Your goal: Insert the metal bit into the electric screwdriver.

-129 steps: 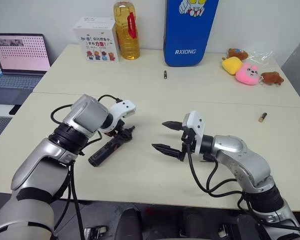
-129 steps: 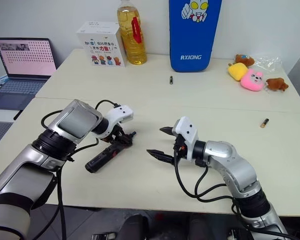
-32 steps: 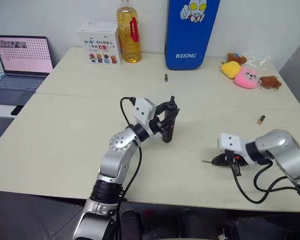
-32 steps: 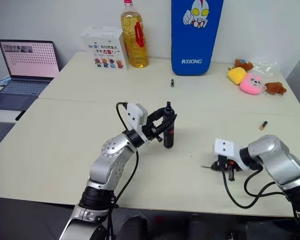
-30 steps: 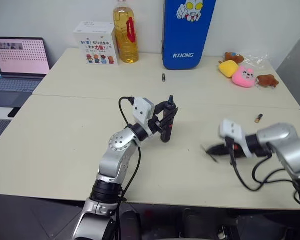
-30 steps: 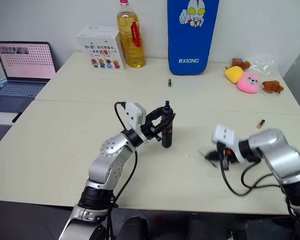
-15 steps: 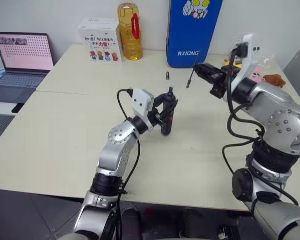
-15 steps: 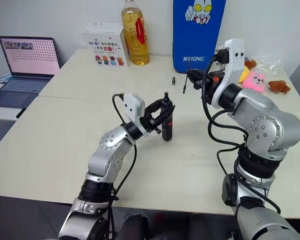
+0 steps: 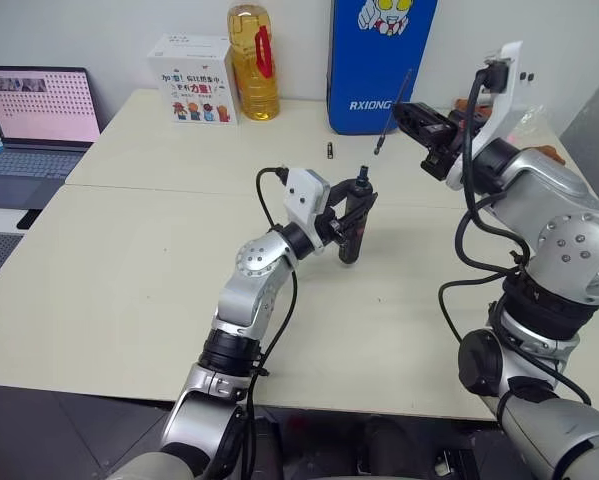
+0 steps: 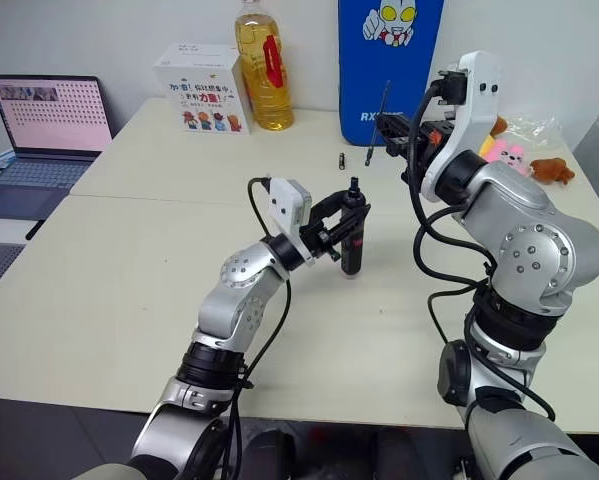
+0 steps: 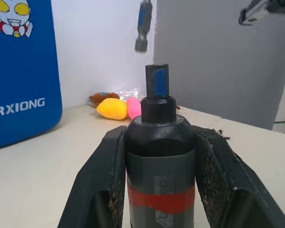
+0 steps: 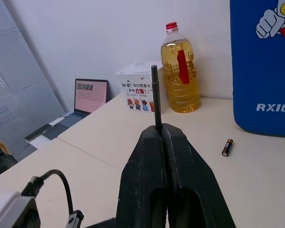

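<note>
So the cream table [image 9: 129, 290] takes up most of the scene, actually two tabletops pushed together with a seam between them. At the far edge there's a tall blue Ultraman case [image 9: 379, 60] marked RXIONG, a laptop [image 9: 34, 125] off to the left, a white printed box [image 9: 192, 80] and right beside it a bottle of yellow oil [image 9: 252, 60]. A few plush toys [image 10: 519, 150] sit at the far right.

The right gripper [image 9: 407, 113] is up in the air above the table, fingers pinched tight on the metal bit [image 9: 394, 112], which sticks out slanted, its free end pointing down-left. The left gripper [image 9: 351, 215] is clamped around the electric screwdriver [image 9: 355, 222], holding it upright with the narrow black nose on top; in the left wrist view you can see the red band on its body squeezed between both fingers [image 11: 102, 185]. The bit's lower tip hangs above and a bit right of the nose, not touching it.

Smallest thing: a little dark battery [image 9: 330, 149] lying on the table behind the screwdriver.
</note>
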Motion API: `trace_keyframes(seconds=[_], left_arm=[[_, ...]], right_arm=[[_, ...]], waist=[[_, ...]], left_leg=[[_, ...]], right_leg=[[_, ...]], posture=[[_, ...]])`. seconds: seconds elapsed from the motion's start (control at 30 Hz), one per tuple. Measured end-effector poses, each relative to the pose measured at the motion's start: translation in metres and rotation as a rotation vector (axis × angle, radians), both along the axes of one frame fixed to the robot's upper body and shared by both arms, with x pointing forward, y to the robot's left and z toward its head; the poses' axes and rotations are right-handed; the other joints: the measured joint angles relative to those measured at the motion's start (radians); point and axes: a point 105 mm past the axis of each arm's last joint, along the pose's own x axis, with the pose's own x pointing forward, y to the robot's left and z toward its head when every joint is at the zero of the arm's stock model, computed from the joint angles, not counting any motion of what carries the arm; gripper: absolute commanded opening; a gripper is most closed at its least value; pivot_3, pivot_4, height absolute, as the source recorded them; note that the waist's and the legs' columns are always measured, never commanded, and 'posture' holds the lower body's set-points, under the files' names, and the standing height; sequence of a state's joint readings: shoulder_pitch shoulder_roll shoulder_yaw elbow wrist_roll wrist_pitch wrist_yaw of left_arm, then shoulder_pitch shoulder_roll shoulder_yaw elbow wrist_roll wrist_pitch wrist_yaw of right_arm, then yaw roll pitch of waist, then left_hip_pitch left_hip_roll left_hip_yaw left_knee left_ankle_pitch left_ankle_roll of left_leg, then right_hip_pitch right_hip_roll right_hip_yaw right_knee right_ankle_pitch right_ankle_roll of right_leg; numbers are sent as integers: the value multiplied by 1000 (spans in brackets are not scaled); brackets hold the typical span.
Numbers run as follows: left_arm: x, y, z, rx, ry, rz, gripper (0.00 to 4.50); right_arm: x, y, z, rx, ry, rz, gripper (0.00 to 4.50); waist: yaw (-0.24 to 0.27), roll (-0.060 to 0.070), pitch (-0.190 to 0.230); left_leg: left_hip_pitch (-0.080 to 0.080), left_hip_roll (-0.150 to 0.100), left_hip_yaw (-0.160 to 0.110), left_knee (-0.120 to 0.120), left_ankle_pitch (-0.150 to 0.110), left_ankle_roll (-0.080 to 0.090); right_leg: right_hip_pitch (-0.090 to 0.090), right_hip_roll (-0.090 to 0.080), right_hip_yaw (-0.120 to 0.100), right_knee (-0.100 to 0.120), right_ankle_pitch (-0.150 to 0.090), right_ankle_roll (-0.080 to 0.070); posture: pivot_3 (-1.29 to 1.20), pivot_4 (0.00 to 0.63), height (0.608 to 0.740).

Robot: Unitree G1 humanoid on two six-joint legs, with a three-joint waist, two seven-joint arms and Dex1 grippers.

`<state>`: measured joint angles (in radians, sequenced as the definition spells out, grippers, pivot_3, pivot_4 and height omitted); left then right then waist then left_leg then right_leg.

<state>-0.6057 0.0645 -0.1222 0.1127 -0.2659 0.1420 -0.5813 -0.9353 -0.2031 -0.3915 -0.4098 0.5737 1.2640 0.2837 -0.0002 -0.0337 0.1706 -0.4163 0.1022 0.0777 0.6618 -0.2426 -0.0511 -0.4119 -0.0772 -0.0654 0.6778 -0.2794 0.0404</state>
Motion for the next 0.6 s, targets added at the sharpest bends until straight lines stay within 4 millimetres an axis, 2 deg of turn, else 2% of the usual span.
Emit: trace_keyframes(seconds=[0.6], left_arm=[[-2, -6, -10, 23, -4, 23, 1670]], right_arm=[[-5, 8, 4, -35, 10, 58, 25]], waist=[[0, 0, 0]], left_leg=[[0, 0, 0, 0, 0, 0]], right_leg=[[0, 0, 0, 0, 0, 0]], posture=[[0, 150, 740]])
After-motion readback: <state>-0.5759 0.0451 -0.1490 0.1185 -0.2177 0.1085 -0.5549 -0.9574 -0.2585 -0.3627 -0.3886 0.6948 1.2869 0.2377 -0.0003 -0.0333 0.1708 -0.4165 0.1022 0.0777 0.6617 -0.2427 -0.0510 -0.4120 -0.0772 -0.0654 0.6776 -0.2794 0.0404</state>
